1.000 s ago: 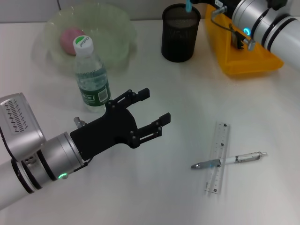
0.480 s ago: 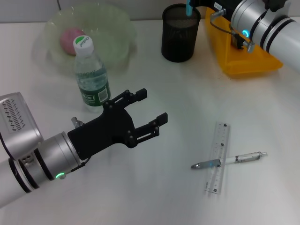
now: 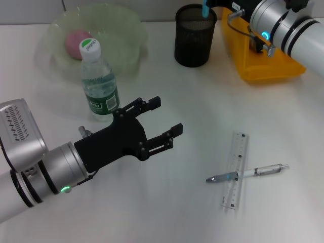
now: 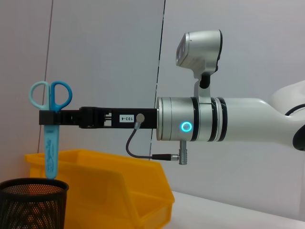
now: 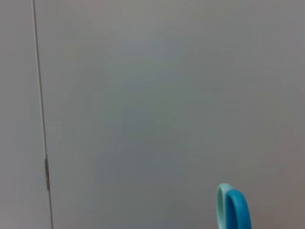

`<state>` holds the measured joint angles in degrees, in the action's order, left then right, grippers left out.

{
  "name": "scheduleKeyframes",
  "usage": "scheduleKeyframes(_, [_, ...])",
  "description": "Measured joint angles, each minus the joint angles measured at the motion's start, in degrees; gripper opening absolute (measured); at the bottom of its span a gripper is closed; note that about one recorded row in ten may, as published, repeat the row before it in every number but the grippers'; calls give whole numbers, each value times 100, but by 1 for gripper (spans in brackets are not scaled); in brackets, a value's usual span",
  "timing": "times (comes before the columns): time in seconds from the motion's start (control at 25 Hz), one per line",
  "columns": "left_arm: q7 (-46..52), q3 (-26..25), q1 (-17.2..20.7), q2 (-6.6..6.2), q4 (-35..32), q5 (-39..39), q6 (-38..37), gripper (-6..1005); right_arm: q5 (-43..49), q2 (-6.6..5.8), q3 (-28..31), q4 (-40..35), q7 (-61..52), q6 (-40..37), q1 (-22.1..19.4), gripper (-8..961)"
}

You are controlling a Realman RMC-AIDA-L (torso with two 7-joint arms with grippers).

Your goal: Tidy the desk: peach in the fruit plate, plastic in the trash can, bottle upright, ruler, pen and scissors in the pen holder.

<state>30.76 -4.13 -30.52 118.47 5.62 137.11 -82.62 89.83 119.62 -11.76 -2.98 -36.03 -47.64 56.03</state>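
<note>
The right pincer [image 4: 51,117] is clamped on the scissors [image 4: 51,138] just below their blue loops and holds them upright, sheath tip down, right above the mouth of the pen holder [image 4: 32,202]. The sheath's end hangs about level with the mesh rim, seemingly toward one side of the opening rather than the middle. The trash can [image 4: 114,191] stands just beside the holder.

The left pincer [image 3: 152,121] hovers over the bench [image 3: 177,212] with its fingers spread wide and nothing in them, close to the bottle [image 3: 98,83], which stands upright. The peach [image 3: 76,43] lies in the fruit plate [image 3: 126,30]. The ruler [image 3: 234,169] and pen [image 3: 248,173] lie crossed on the bench, well apart from the holder.

Risks, as I judge them: if the scissors are let go while the tip sits over the rim, they could catch on the mesh and tip out, or fall between holder and trash can. A sideways nudge on the way down might topple the light holder. Later, the flat ruler with the pen across it looks awkward to pinch off the surface; the pen could roll away
</note>
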Motion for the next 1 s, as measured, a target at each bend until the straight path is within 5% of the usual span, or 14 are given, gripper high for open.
scheduleKeyframes(0.24, [0,0,5,0,-5,0,0,799,-1,0,27,0,-19,2,4,159])
scheduleKeyframes(0.72, [0,0,-17,-1,-39,-1,-8,799,-73,0,53,-21,-72,-93,-20,449])
scheduleKeyframes(0.88, [6,0,-17,-9,-127,0,-81,799,-368,-14,52,-73,-192,-753,-241,631])
scheduleKeyframes(1.0, [67,15,-17,-11,-285,-1,-217,799,-391,-22,37,-210,-533,-1271,-440,653])
